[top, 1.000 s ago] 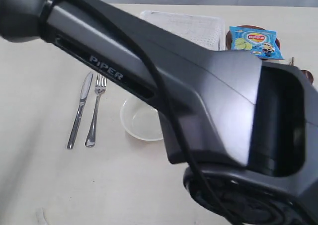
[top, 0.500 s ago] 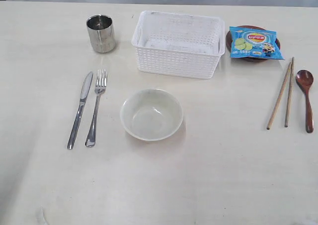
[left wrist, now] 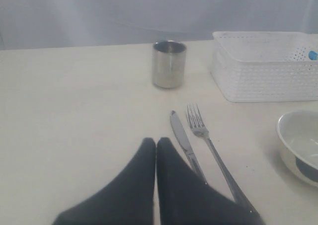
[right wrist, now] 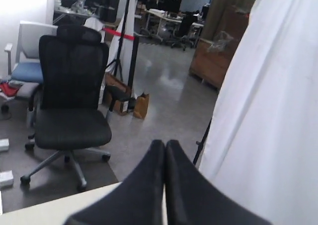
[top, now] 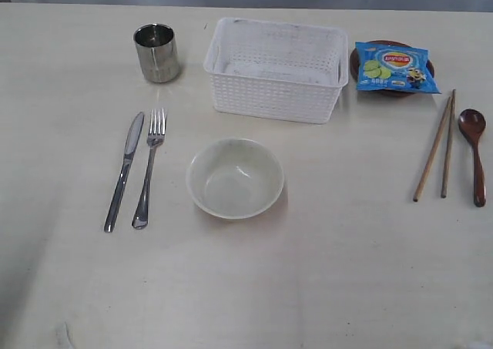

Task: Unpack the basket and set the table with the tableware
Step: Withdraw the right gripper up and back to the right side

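- While neither arm shows in the exterior view, the left gripper (left wrist: 156, 143) hangs low over the left part of the table (top: 323, 272), its two jaws pressed flat together with nothing between them.
- Knife (top: 125, 170) and fork (top: 149, 168) lie side by side at the far left, near each other but apart. They are thin, stiff, slick steel lying flat, so I judge the handle end the place to pinch, and the fingertips would have to work under it.
- Steel cup (top: 156, 52) stands upright beyond them, mouth up. It looks light, rigid and polished, and is probably best taken by one wall at the rim, since a squeeze round the smooth body could slip.
- Bowl (top: 235, 178) sits upright and empty near the middle, in front of the basket. It looks stiff and perhaps breakable, with the rim the only edge to grip.
- Basket (top: 275, 70) stands behind the bowl, and as far as its floor shows, nothing is left in it. It is light plastic, likely to slide if nudged.
- Brown plate (top: 355, 62) rests just beside the basket on its right, mostly covered by a blue snack packet (top: 395, 66) — soft, crinkly, light.
- Chopsticks (top: 435, 145) lie nearly parallel farther right. They are slender wood, apt to roll under a pinch.
- Spoon (top: 475, 152) lies just beside them at the far right, scoop end toward the far side. The middle of the handle seems the best hold.
- Right gripper (right wrist: 165, 144) has its jaws closed tip to tip on nothing, and its camera looks away from the tableware.
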Robot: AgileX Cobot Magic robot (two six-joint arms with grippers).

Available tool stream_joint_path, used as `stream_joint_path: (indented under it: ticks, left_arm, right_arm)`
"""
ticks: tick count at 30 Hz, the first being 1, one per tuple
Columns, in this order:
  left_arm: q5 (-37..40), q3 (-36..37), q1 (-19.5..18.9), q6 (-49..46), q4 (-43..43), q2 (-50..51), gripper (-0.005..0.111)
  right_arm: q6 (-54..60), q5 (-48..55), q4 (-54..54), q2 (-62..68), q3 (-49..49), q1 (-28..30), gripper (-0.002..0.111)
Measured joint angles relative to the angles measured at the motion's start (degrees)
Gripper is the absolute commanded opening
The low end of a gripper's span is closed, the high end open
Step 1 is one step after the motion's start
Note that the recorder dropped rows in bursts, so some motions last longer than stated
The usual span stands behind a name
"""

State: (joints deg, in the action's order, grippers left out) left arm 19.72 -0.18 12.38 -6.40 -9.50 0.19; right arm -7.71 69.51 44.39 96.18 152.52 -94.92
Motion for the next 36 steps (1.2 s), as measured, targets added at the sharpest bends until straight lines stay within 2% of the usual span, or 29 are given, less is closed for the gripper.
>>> stream_joint_path:
  ticks: [12,19,24,27,31,32,36]
  left_arm:
    - [0.00,0.00,0.00,0.00,0.00,0.00,0.000]
    - [0.00,0.00,0.00,0.00,0.00,0.00,0.000]
    - [0.00,0.00,0.00,0.00,0.00,0.00,0.000]
    - [0.00,0.00,0.00,0.00,0.00,0.00,0.000]
    - [0.00,0.00,0.00,0.00,0.00,0.00,0.000]
    - [0.00,0.00,0.00,0.00,0.00,0.00,0.000]
    - [0.00,0.00,0.00,0.00,0.00,0.00,0.000]
  right_arm:
    - [0.31,0.13,10.51,-4.13,0.09,6.68,-0.001]
    - [0.55,0.13,12.39,-7.36,-0.92,15.06,-0.001]
    - [0.55,0.13,13.30,-12.15,-7.35,23.38,-0.001]
    - [0.09,0.13,13.62,-15.44,-14.55,28.53,-0.001]
    - [-5.95,-1.35,11.89,-19.18,-32.69,39.99,-0.001]
    - [-8.14,-5.20,9.52,-20.05,-38.91,43.77,-0.001]
    - [-16.52,-18.29,5.16,-22.86,-59.24,52.90,-0.001]
